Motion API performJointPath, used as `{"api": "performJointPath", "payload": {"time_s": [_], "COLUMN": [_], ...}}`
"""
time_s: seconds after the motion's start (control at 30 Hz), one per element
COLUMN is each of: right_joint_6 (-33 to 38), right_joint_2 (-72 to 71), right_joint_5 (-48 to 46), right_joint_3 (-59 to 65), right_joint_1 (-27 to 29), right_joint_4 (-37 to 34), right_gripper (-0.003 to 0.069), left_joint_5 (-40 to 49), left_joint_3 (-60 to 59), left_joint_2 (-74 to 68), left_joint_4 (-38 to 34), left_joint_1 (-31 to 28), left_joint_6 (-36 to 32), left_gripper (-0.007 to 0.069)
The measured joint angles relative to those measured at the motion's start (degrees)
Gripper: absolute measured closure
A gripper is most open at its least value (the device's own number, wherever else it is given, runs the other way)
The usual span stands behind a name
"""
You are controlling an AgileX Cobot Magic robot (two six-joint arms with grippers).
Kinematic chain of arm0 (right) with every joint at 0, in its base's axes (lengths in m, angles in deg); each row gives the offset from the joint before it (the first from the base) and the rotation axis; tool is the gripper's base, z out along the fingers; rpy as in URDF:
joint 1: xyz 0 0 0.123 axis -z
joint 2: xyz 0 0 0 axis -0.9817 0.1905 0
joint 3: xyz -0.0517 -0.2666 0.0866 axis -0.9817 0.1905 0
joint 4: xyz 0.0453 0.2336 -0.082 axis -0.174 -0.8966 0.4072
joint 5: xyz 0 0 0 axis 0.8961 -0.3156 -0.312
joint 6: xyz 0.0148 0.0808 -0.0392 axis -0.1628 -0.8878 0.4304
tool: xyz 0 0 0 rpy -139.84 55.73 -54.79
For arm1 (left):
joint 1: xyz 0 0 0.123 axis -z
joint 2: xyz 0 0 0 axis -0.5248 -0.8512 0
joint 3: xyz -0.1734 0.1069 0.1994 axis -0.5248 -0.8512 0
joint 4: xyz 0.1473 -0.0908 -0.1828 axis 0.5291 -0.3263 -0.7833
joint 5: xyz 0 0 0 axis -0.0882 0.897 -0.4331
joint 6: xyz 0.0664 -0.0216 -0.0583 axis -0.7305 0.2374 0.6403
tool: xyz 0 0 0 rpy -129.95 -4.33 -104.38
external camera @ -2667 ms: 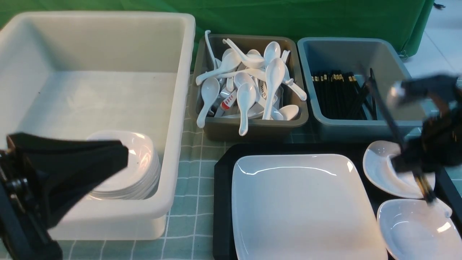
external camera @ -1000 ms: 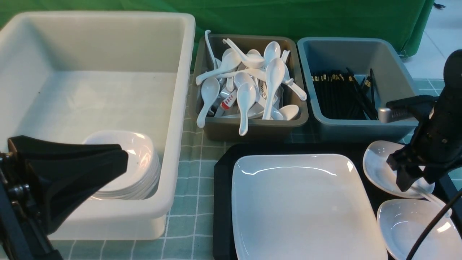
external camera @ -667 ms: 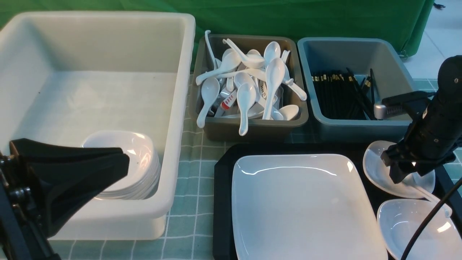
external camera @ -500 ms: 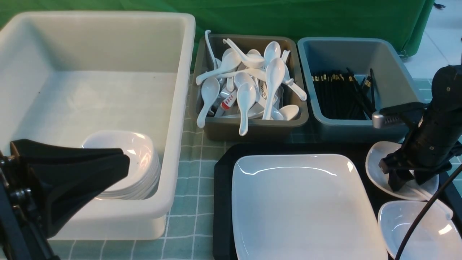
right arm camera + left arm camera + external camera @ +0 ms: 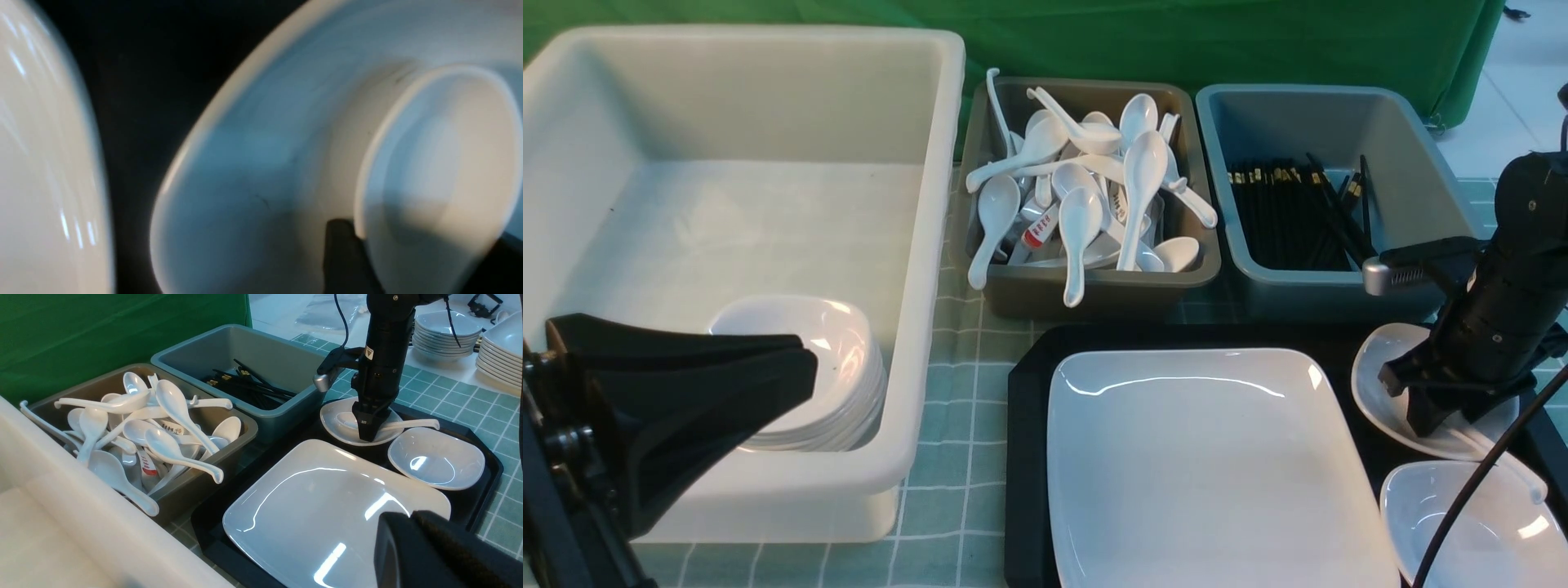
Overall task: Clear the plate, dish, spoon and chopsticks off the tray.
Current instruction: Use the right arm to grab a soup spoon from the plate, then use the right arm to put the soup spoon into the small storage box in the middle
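overall: a table under a green checked tablecloth [image 5: 964,506], seen from the robot's own side.
tray [image 5: 1025,457]: black with a raised rim, at the front right of the table.
plate [image 5: 1209,465]: large, white and square with rounded corners, lying flat on the left part of the tray.
far dish [image 5: 1380,384]: small and white, on the tray's far right corner, just right of the plate.
near dish [image 5: 1462,523]: small and white, on the tray in front of the far dish.
spoon [image 5: 404,425]: a white soup spoon lying in the far dish, its handle reaching over the rim toward the near dish.
right gripper [image 5: 1441,420]: pointing straight down into the far dish, jaws partly apart; its fingers [image 5: 343,253] sit close against either side of the spoon's bowl. whether they squeeze it cannot be told.
left gripper [image 5: 805,367]: raised at the front left, jaws pressed together, holding nothing.
chopsticks [image 5: 1290,212]: black with gold bands, in the blue-grey tub [image 5: 1339,286] at the back right, a few slanting across the rest.
grey-brown tub [image 5: 1094,290]: back middle, heaped with white spoons [image 5: 1139,175].
white tub [image 5: 923,245]: large, at the back left, holding a stack of small white bowls [image 5: 841,343].
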Motion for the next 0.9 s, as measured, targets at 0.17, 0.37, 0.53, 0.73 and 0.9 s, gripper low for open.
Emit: {"api": "performJointPath", "payload": {"time_s": [0.17,0.37,0.53,0.73,0.9], "right_joint_6": [0.0,0.0,0.0,0.1,3.2], "right_joint_2": [-3.9,-12.9,-18.7,-22.7,-23.0], "right_joint_5": [-1.6,-5.0,-8.4,-8.8,-2.6], "right_joint_3": [0.1,0.1,0.1,0.1,0.1], "right_joint_1": [-0.2,-1.1,-1.5,-1.7,-3.4], "right_joint_4": [0.1,0.0,-0.5,-3.0,-12.4], "right_gripper": [0.0299,0.0299,0.0299,0.0299,0.0299], "left_joint_5": [0.8,0.8,0.8,0.8,0.1], "left_joint_3": [0.0,0.0,0.0,0.0,0.0], "left_joint_2": [0.0,0.0,0.0,0.0,0.0], "left_joint_4": [-0.2,-1.2,-1.3,-1.3,-1.3], "left_joint_1": [0.0,0.0,0.0,0.0,0.0], "left_joint_6": [-0.1,-0.8,-1.2,-1.2,-1.4], "left_gripper": [0.0612,0.0612,0.0612,0.0612,0.0612]}}
